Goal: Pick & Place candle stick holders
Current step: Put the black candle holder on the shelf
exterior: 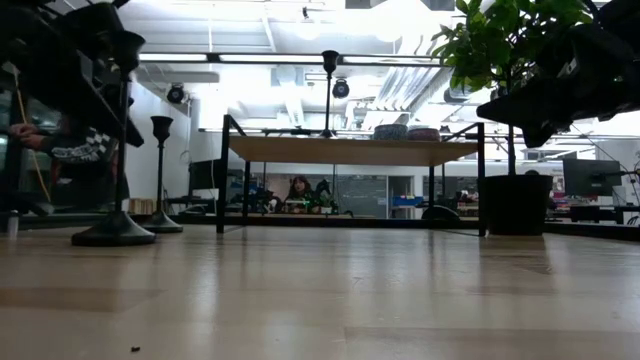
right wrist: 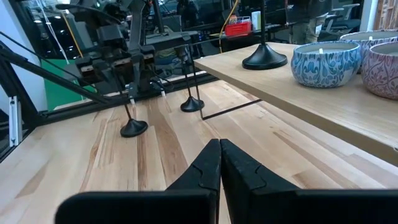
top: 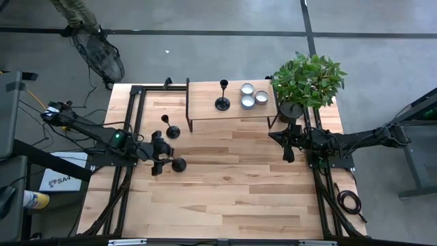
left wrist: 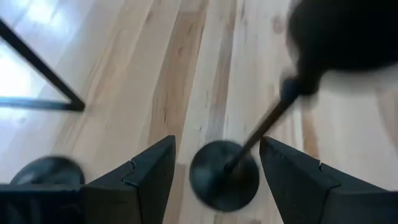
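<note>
Jaws wide on the left gripper [top: 161, 158] flank a candle stick holder [top: 178, 164] standing on the surface left of centre, so the grasp is in hand; next, closing squarely on its stem.

My table and what rests on it

I work over a light wooden table [top: 232, 178] of pale planks. At the upper middle of the high view, a small wooden shelf [top: 205, 96] on a thin black frame stands on it, carrying the tallest candle stick holder [top: 222, 102] and three round patterned candle tins [top: 253, 96]. A potted plant [top: 307, 82] stands at the shelf's right end. On the bare boards left of centre, a second candle stick holder [top: 172, 130] stands just below the shelf's left corner, and a third candle stick holder [top: 177, 164] sits lower in the frame, its base on the wood.
</note>
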`<state>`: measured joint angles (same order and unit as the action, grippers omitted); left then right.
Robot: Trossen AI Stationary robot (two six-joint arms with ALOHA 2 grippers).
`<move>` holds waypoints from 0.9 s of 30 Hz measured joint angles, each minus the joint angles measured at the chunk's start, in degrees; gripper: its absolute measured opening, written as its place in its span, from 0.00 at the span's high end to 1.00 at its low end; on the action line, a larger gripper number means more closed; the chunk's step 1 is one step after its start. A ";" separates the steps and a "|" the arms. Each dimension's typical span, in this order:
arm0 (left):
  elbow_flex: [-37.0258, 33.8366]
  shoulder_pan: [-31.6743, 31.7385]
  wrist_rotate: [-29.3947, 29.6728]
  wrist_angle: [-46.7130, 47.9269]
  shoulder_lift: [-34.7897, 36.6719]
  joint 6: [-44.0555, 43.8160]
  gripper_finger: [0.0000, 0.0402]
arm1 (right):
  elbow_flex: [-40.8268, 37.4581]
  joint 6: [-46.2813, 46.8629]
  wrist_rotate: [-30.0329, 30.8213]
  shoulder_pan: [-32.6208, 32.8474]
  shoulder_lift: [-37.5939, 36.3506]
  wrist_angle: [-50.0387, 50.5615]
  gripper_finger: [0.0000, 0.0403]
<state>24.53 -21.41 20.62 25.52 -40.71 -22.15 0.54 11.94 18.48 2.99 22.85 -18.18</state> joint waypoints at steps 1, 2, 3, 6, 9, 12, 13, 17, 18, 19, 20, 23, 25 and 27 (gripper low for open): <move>0.00 0.02 -0.02 -0.61 0.00 0.34 0.43 | 0.00 -0.01 -0.01 0.02 0.00 0.00 0.99; 0.00 0.02 0.00 -1.13 0.00 0.61 0.43 | 0.00 0.00 0.00 0.01 0.00 -0.02 0.99; 0.00 0.02 0.03 -1.72 0.00 0.80 0.43 | 0.00 0.00 0.00 0.01 0.00 0.00 0.99; 0.00 0.02 1.20 -2.99 0.00 0.88 0.43 | 0.00 0.00 0.00 0.01 0.00 0.00 0.99; 0.02 0.00 2.64 -3.15 0.04 0.89 0.43 | 0.00 -0.02 0.00 0.02 0.00 0.01 0.99; 0.02 0.02 2.84 -3.13 0.71 0.88 0.43 | 0.00 0.00 0.00 0.00 0.00 -0.01 0.99; 0.02 0.02 2.84 -3.13 1.02 0.88 0.43 | 0.00 0.00 -0.02 0.02 0.00 0.01 0.99; 0.02 0.01 2.75 -3.13 3.21 0.88 0.43 | 0.00 0.00 0.00 0.02 0.00 0.01 0.99; 0.02 0.02 2.75 -3.11 3.81 0.87 0.43 | 0.00 -0.01 -0.02 0.01 0.00 0.01 0.99; 0.02 0.02 2.66 -3.04 4.44 0.87 0.43 | 0.00 0.00 -0.01 0.01 0.00 -0.02 0.99; 0.02 0.02 2.35 -2.98 5.04 0.88 0.43 | 0.00 0.00 0.00 0.02 0.00 0.00 0.99; 0.02 0.02 1.14 -2.86 6.32 0.87 0.43 | 0.00 -0.02 0.00 0.00 0.00 -0.02 0.99; 0.04 0.01 0.55 -2.86 6.80 0.87 0.43 | 0.00 -0.02 0.00 0.00 0.00 -0.02 0.99; 0.04 0.02 -0.32 -2.75 6.86 0.86 0.43 | 0.00 0.00 -0.01 0.00 0.00 0.01 0.99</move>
<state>24.58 -21.39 20.30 22.77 -33.85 -21.29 0.54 11.94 18.47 2.99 22.85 -18.17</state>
